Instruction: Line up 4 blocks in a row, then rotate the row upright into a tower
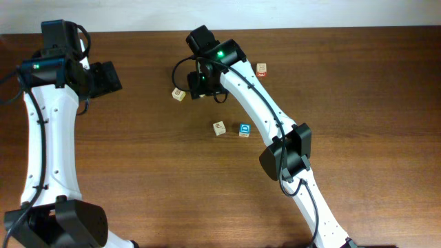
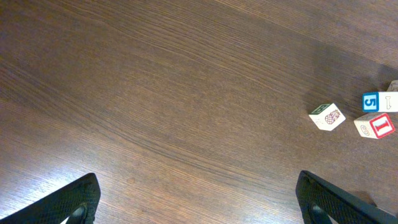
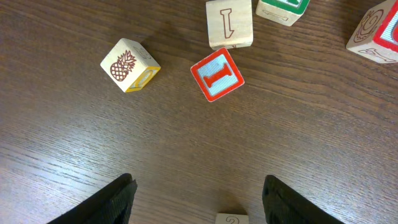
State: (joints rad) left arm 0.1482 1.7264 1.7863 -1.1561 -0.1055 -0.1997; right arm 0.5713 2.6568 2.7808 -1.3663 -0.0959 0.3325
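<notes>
Right pincer [image 3: 198,180] hung released, jaws apart, gripping nothing. We saw pale cube [image 3: 231,219] low between its fingers, seemingly touching neither; red-bordered cube [image 3: 217,73] lay straight ahead, face skewed. Left pincer [image 2: 196,176], also released, sat well apart; we judged right one nearer.

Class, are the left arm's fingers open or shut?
Open: the left fingers stand far apart at the wrist view's lower corners, only bare table between them.

Blue cube [image 1: 244,129], red-bordered cube [image 1: 261,69], 2 pale cubes [image 1: 219,128], apart.
</notes>
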